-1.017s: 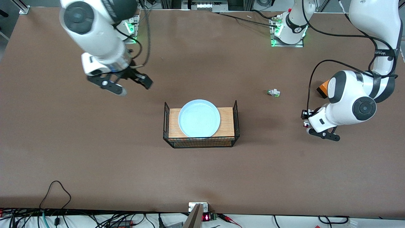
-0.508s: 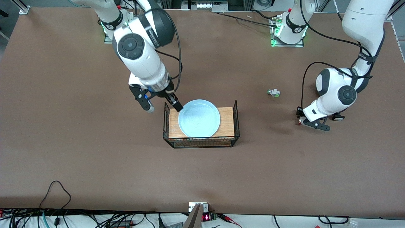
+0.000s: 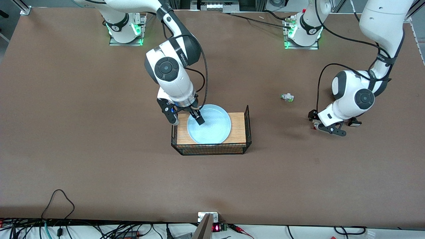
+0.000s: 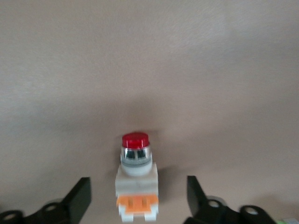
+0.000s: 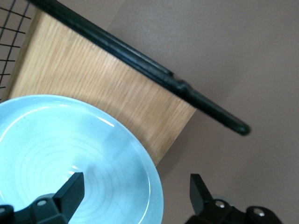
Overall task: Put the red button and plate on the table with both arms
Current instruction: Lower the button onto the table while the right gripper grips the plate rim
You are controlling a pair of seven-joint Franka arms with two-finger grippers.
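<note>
To lift the round pale blue plate with faint concentric rings (image 3: 209, 123) cleanly off the small wooden board with black wire sides (image 3: 237, 131), the right gripper (image 3: 186, 119) should come down until one finger sits inside the raised rim and the other outside it, then close squarely on the rim without snagging the black wire wall that runs across ahead of both fingers; a pinch too shallow would probably let the plate tip as it rises. At present its fingers (image 5: 70, 191) stand spread wide and hold nothing: in the right wrist view one is over the plate's ringed floor, the other is over bare table outside the board's corner, and the rim passes between them. The left gripper (image 3: 323, 126) is low over the large flat brown matte tabletop (image 3: 99, 149) toward the left arm's end, its fingers (image 4: 77, 200) apart with clear gaps on both sides of the small white push-button part with an orange block at one end and a red cap at the other (image 4: 136, 184), which lies on the tabletop between them, orange end toward the wrist, touched by neither. That arm should rise straight up so as not to knock it.
</note>
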